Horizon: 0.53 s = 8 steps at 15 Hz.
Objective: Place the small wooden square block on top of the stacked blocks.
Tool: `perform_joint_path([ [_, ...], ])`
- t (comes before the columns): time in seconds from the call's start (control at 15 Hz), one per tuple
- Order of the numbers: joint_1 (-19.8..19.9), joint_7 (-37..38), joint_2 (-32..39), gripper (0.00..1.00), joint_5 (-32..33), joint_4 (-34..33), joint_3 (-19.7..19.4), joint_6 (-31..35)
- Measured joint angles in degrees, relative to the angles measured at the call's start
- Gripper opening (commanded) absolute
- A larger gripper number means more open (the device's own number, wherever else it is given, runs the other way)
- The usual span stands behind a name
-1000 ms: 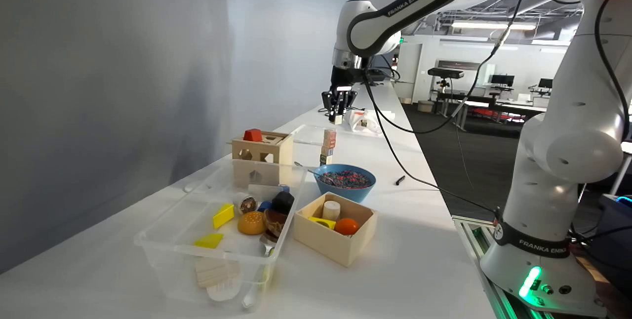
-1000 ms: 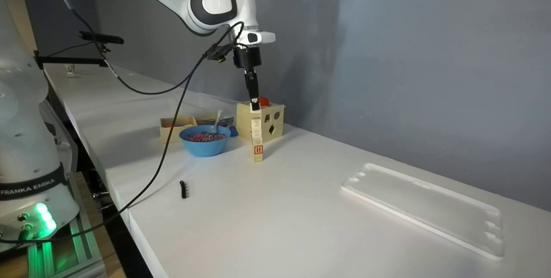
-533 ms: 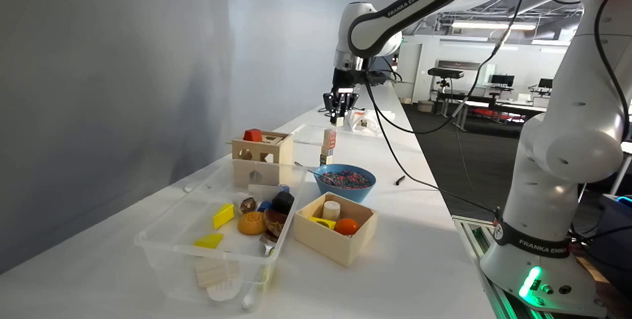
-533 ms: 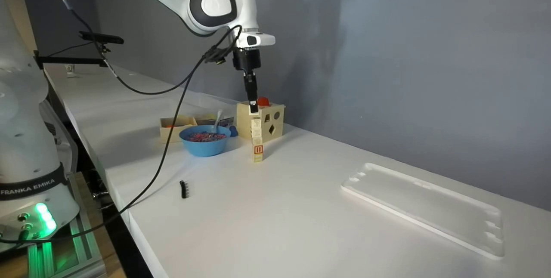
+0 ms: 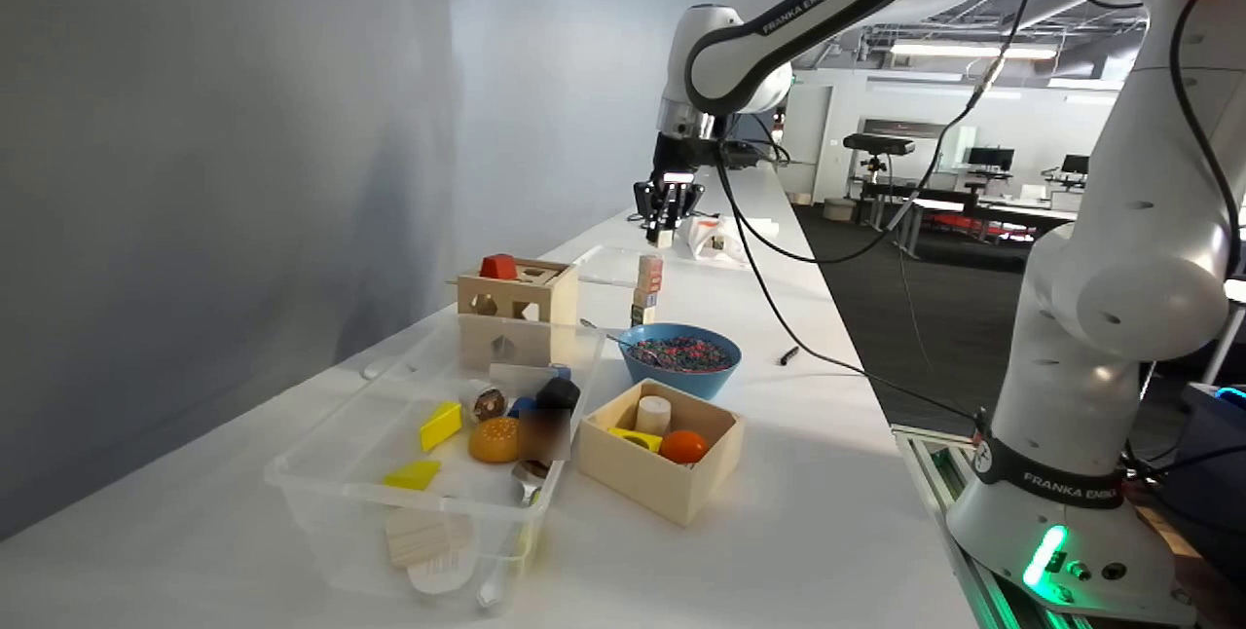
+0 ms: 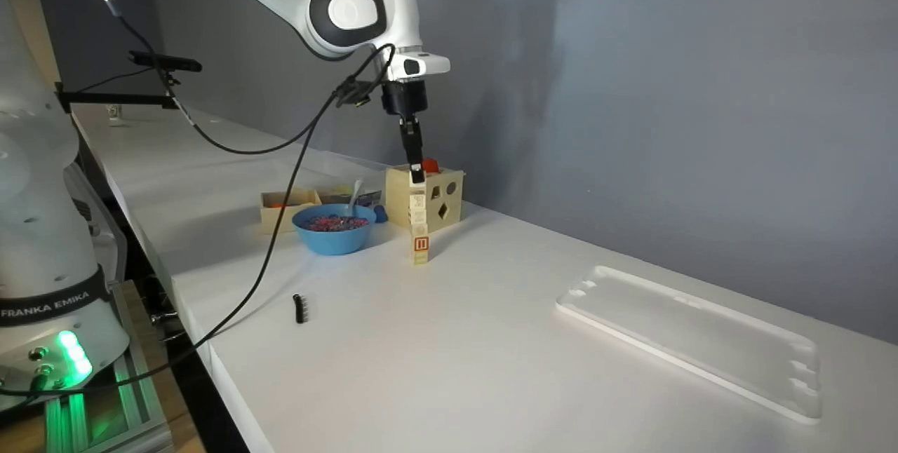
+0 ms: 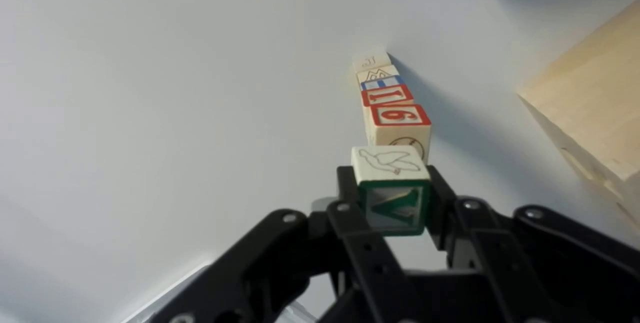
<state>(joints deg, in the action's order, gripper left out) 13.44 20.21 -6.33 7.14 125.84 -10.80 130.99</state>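
Small wooden square block [image 7: 391, 190] is riding between the fingertips [image 7: 346, 183] in the wrist view, and they're pinching it from both sides, parted only by its width! Just past it the stacked blocks [image 7: 387, 94] are standing, a red-framed 6 showing on the uppermost. In an exterior view the gripper [image 6: 417, 174] is hanging tips-down, holding still since half a second ago: now the block is lining up with the column's top, so aim that way is looking good. In an exterior view, beyond the blue bowl [image 5: 691, 384], the block is keeping still but is showing off to the column's side and higher, so it's probably needing more travel before any lowering.
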Motion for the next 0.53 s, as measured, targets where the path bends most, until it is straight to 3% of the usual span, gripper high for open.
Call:
perform_joint_path([
  [0.07,0.0,0.0,0.2,0.34,0.0,0.0,0.0,0.2],
  [0.4,-0.1,0.0,0.7,0.34,0.0,0.0,0.1,0.2],
  [0.47,-0.1,0.0,0.7,0.09,0.0,0.0,0.1,0.2],
  [0.53,-0.1,0.0,0.7,0.09,0.0,0.0,0.1,0.2],
])
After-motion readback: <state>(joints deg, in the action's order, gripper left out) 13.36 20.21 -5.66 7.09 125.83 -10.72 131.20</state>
